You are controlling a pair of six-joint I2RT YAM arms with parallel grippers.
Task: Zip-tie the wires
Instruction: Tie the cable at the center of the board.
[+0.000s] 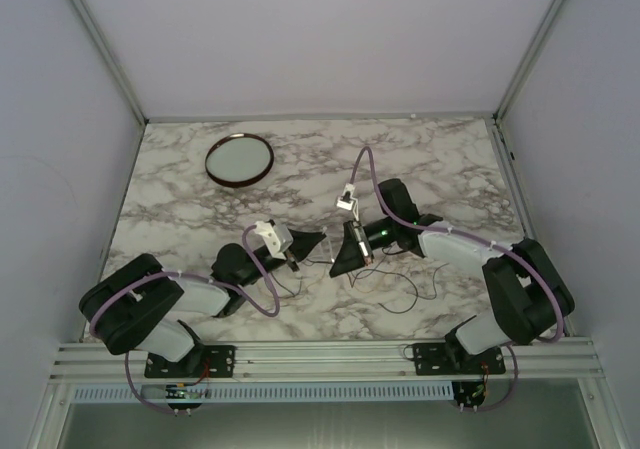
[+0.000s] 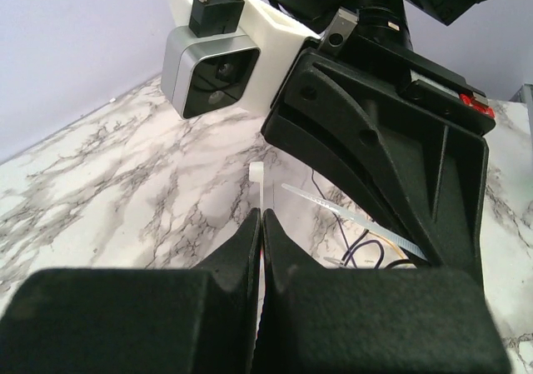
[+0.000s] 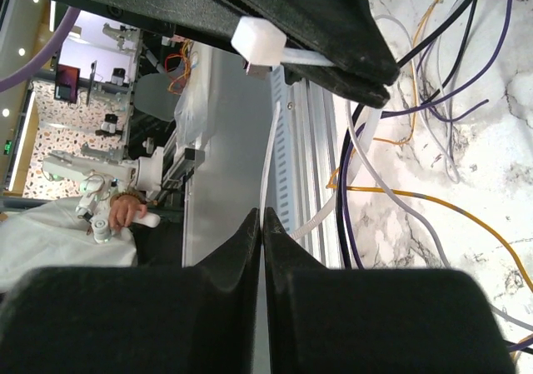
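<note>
Wires (image 3: 420, 99) lay in loose loops on the table (image 1: 180, 189), thin strands of purple, orange and black running under and beside the two grippers, which faced each other close together near the middle. The left gripper (image 2: 260, 221) had its jaws pressed together on the zip tie (image 2: 260, 192) just below the head, so the head stood clear above the fingertips. The right gripper (image 3: 263, 217) pinched the tie's thin tail in jaws that were likewise closed. Between the two grips the strip bent round. Whether it already circled the wires, or whether the tail had entered the head, could not be told from these views.

The step in hand looked like bringing tail and head together. Doing it well would call for a steady left grip with the head's slot turned squarely toward the tail, while the right arm fed the tip in straight — a slight angle would likely make the flexible strip buckle or skate past. The loop also had to gather the strands before any pull, or it would close on nothing.
</note>
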